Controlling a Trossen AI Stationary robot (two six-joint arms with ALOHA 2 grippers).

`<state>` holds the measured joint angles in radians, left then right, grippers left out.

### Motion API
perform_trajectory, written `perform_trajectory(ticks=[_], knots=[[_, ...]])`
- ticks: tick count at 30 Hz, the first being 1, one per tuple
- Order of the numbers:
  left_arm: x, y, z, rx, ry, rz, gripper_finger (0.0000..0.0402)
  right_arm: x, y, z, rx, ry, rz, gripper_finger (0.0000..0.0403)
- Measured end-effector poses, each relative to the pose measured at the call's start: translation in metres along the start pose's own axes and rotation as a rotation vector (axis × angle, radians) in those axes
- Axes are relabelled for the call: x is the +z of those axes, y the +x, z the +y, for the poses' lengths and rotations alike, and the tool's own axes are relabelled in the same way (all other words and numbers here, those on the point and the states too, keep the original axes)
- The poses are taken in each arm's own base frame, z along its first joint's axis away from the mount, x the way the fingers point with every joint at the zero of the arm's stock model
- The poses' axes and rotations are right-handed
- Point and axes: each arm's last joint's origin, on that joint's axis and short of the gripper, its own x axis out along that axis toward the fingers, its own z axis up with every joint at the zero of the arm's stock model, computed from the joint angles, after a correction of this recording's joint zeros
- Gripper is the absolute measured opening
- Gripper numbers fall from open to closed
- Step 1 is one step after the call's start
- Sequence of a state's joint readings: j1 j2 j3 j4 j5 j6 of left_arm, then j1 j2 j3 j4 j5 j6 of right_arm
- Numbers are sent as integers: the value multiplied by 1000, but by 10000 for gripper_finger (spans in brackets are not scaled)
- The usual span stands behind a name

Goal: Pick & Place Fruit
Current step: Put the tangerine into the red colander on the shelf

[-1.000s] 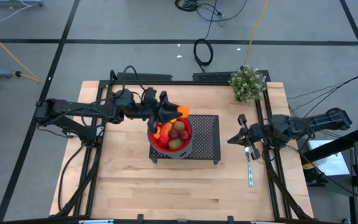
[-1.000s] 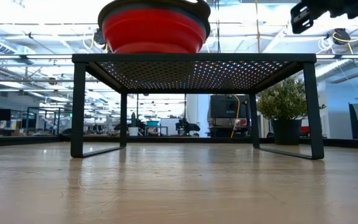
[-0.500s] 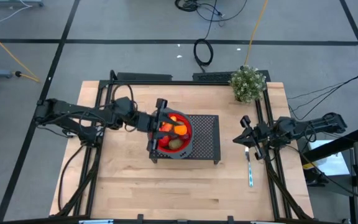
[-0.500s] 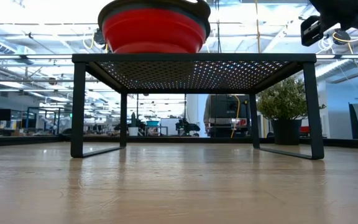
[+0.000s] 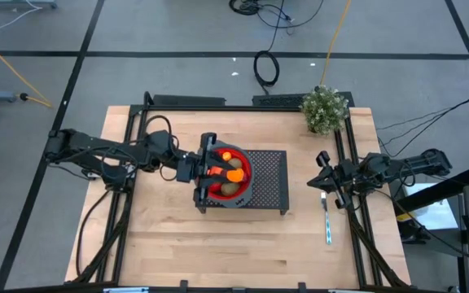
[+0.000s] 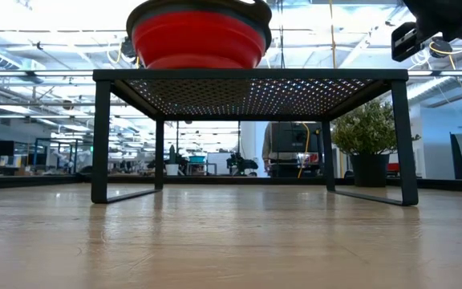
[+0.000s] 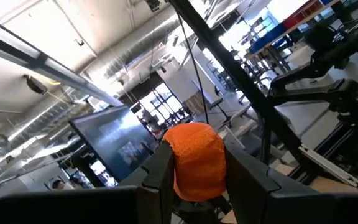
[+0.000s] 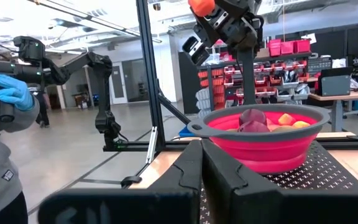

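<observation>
Surface: wooden table [image 5: 161, 236], seen from above, with a black perforated rack [image 5: 271, 183] at its middle and an open workshop hall behind it in the low view.
Bowl: red bowl [image 5: 204, 189] is set on the rack's left end; in the low view [image 6: 199, 36] it is seen on top of the mesh shelf.
Fruit in bowl: several pieces are already inside, a brown oval [image 5: 230, 188] near the front rim, a dark red one [image 8: 252, 116] and orange ones [image 8: 286, 119] behind it.
Left gripper: left gripper [image 5: 216, 165] is held above the bowl, fingers clamped on a small orange ball [image 7: 194, 160]; in the right wrist view the ball [image 8: 201, 6] is seen well above the rim.
Key relation: bowl lies directly below the held ball, so the drop is judged to be straight down; the left arm is by far the nearer one.
Right gripper: right gripper [image 5: 319, 181] is parked with fingers together at the table's right side, well apart from the rack, just beside a pale-handled utensil [image 5: 327, 221].
Far: potted plant [image 5: 325, 109] is placed at the back right corner; a person's gloved hand [image 8: 8, 90] is visible beyond the table.
Hidden: bowl's contents are cut off by its wall in the low view, and partly covered by the left gripper from above; the exact count cannot be told.
</observation>
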<state>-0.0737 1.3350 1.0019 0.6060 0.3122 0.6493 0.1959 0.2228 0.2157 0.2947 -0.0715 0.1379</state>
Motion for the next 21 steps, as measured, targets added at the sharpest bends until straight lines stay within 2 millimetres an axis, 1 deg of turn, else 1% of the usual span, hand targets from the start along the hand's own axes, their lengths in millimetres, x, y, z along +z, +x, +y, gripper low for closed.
perform_trajectory(ticks=[2,4,6,8,11,14,16,21], knots=[[0,0,0,0,-22,0,111,0,0,0,0,0,-1,0],[1,0,1,4,-99,-6,111,0,0,0,0,0,0,0],[3,0,3,22,-225,-38,111,0,0,0,0,0,0,0],[8,-1,6,46,-374,-96,111,0,0,0,-17,0,-3,0],[14,-3,14,59,-550,-187,111,0,0,-1,-28,-1,-4,0],[18,-8,23,-26,-676,-300,111,0,0,-1,-27,-5,-4,0],[22,-12,28,-101,-730,-368,111,0,0,-1,-27,-7,-4,0],[27,-19,33,-248,-821,-441,111,0,0,-1,-26,-7,-4,0]])
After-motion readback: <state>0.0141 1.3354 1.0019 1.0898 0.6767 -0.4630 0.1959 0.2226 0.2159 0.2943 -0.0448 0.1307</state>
